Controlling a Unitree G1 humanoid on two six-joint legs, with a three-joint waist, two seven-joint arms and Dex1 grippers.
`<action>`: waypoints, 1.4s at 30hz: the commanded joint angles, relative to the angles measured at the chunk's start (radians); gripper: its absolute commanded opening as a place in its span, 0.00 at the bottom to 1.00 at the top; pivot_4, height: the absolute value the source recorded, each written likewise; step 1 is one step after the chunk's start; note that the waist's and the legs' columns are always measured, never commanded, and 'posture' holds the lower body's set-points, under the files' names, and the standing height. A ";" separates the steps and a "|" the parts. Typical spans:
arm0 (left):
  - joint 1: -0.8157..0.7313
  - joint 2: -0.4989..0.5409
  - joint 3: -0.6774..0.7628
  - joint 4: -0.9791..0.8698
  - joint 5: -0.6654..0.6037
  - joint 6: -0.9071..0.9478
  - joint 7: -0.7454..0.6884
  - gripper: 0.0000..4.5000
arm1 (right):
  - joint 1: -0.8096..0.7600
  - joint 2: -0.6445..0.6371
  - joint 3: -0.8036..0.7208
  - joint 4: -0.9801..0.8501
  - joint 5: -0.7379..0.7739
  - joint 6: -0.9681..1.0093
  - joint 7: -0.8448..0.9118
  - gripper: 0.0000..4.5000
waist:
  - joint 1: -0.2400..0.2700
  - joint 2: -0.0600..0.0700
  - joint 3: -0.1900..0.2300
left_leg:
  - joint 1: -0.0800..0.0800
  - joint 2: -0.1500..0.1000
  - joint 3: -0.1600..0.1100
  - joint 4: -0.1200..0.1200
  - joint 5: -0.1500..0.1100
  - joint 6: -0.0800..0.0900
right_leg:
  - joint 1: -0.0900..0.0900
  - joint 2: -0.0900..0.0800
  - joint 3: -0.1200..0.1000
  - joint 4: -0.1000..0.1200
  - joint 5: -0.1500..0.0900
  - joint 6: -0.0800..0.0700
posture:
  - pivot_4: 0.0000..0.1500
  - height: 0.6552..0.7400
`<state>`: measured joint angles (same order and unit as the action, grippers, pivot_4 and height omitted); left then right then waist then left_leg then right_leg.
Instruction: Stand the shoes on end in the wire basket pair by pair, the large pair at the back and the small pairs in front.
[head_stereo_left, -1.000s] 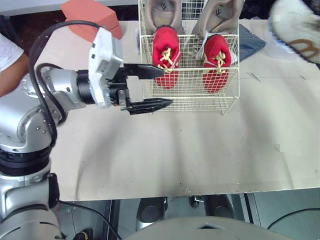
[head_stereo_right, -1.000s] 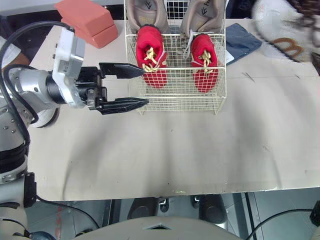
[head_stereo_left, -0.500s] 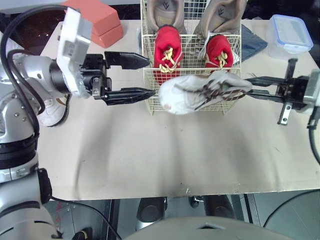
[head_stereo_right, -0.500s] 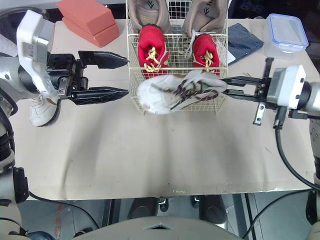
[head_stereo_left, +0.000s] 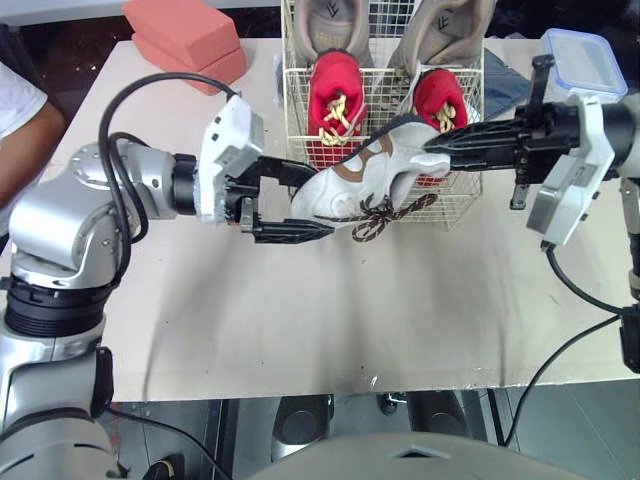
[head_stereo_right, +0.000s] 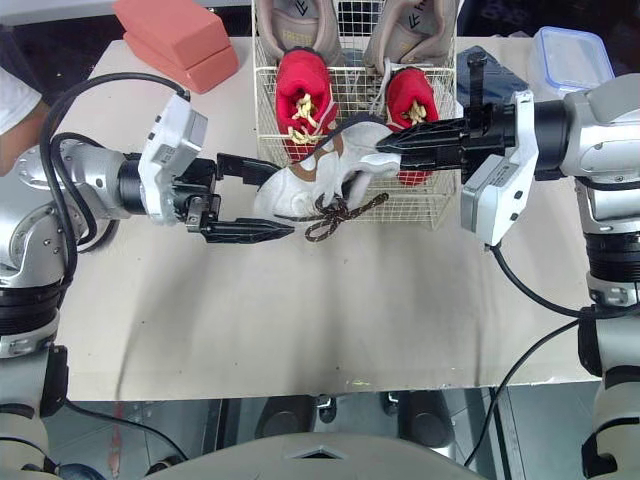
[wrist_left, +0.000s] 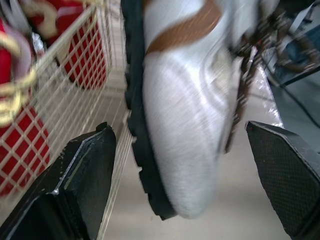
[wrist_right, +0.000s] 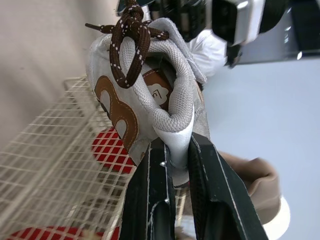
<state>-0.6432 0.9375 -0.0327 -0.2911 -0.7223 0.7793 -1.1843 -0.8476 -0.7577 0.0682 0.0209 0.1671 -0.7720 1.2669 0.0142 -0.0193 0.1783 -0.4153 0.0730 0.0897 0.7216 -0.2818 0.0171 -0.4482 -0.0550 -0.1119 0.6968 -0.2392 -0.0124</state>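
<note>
Here the right gripper (head_stereo_left: 432, 146) has its two fingers closed tightly on the heel collar of a white shoe (head_stereo_left: 365, 180) with a brown stripe. It holds the shoe in the air above the table (head_stereo_left: 350, 320), just before the front wall of the wire basket (head_stereo_left: 455, 190). The shoe's toe points to the robot's left and its brown laces (head_stereo_left: 375, 215) hang loose. The left gripper (head_stereo_left: 320, 200) is wide open. One finger is on each side of the toe, and neither finger touches it.

The basket stands at the back edge of the table. Inside it, two large taupe shoes (head_stereo_left: 325, 20) stand on end at the back, and two small red shoes (head_stereo_left: 333, 95) stand in front of them. Red blocks (head_stereo_left: 185, 40) lie at the back left corner, and a plastic box (head_stereo_left: 580, 55) with a blue lid at the back right corner.
</note>
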 joint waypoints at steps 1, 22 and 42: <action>-0.004 -0.005 0.003 -0.008 0.013 -0.014 -0.011 0.83 | -0.043 -0.005 -0.016 -0.017 0.014 -0.049 -0.049 0.00 | 0.000 0.000 0.000 | 0.000 0.000 0.000 0.000 0.000 0.000 | 0.000 0.000 0.000 0.000 0.000 0.000 | 1.00 0.36; 0.062 -0.305 0.109 0.027 0.023 -0.144 0.204 0.14 | 0.443 -0.147 -0.239 -0.506 0.674 1.216 -0.521 1.00 | -0.001 0.000 0.000 | 0.001 0.000 -0.002 0.001 0.000 0.000 | 0.001 -0.003 -0.001 0.002 0.000 0.000 | 1.00 0.36; 0.076 -0.406 0.062 0.063 0.091 -0.254 0.218 0.14 | 0.347 0.085 -0.205 -0.658 1.060 1.508 -1.088 0.04 | 0.000 -0.001 -0.001 | 0.000 0.000 -0.003 0.000 0.000 0.001 | 0.001 0.000 0.000 0.000 0.000 0.000 | 1.00 0.36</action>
<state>-0.5526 0.5362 0.0269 -0.2031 -0.6194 0.5582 -0.9474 -0.4854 -0.6793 -0.1330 -0.6144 1.2342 0.7375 0.2028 0.0138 -0.0202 0.1777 -0.4153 0.0728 0.0871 0.7214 -0.2820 0.0176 -0.4475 -0.0549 -0.1122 0.6969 -0.2388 -0.0124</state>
